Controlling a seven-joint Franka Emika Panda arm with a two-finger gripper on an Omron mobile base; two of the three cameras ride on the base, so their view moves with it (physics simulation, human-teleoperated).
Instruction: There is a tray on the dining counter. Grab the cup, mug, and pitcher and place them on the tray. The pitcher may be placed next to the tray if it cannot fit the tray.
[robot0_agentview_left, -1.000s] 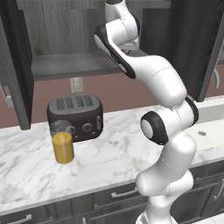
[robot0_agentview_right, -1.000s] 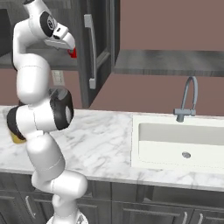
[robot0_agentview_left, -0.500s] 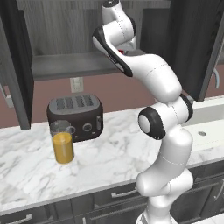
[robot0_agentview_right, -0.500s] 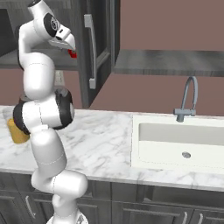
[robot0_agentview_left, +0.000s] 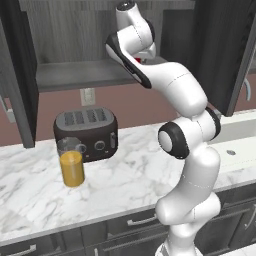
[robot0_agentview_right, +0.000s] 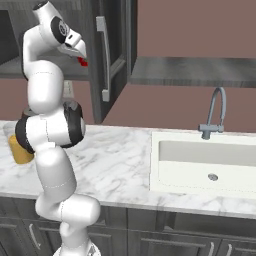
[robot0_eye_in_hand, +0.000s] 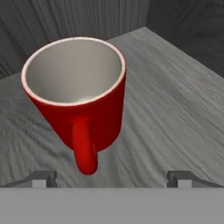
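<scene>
The glossy red mug (robot0_eye_in_hand: 78, 100) stands upright on the grey wooden cabinet shelf (robot0_eye_in_hand: 175, 109), its handle turned toward the hand. My gripper (robot0_eye_in_hand: 112, 178) is open, its two fingertips spread wide just short of the mug and touching nothing. A sliver of the mug (robot0_agentview_right: 82, 62) shows red under the hand in the right base view. The pitcher (robot0_agentview_left: 71, 167), glass with amber-orange inside, stands on the marble worktop (robot0_agentview_left: 125, 175) in front of the toaster. The tray, the cup and the dining counter are out of view.
A dark toaster (robot0_agentview_left: 86, 131) sits against the wall behind the pitcher. Open cabinet doors (robot0_agentview_left: 225, 50) (robot0_agentview_right: 107, 55) flank the arm. A white sink (robot0_agentview_right: 205, 160) with a grey faucet (robot0_agentview_right: 215, 112) lies to the right.
The arm has shifted slightly, and the hand has edged further into the cabinet toward the mug. The pitcher has stayed put and the gripper has stayed open.
</scene>
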